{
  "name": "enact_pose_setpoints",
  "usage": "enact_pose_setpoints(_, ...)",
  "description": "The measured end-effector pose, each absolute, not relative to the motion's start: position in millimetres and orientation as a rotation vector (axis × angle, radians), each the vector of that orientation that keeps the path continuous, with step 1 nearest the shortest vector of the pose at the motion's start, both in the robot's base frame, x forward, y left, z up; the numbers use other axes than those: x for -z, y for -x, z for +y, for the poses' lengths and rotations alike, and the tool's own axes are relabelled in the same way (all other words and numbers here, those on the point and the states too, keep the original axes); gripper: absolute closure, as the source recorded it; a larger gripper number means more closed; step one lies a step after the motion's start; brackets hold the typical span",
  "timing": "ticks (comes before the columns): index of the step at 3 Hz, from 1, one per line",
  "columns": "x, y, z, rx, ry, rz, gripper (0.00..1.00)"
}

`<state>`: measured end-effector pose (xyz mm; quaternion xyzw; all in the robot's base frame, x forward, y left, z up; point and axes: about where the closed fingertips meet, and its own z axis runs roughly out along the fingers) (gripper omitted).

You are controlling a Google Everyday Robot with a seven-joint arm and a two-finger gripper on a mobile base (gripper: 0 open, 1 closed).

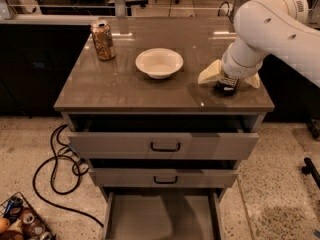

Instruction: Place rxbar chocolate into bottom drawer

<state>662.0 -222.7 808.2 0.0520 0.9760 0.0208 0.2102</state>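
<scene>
The rxbar chocolate (226,87) is a small black wrapper lying near the right front of the cabinet top. It is partly covered by my wrist. My gripper (230,79) is right over it and open. One cream finger (210,72) is on the bar's left and the other (253,80) on its right, both down near the countertop. The bottom drawer (161,217) is pulled out below, a wide shallow grey tray with nothing in it.
A white bowl (159,62) sits mid-counter and a brown-gold can (102,39) at the back left. The two upper drawers (165,145) are partly open. A black cable (57,169) and a basket of cans (20,224) lie on the floor at left.
</scene>
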Motion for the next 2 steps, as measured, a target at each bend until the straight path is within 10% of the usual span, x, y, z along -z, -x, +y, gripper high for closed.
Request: enact_pose_setpoints(2,-807.1,-661.7,-222.6,-0.058,-0.143,2.718,0.48)
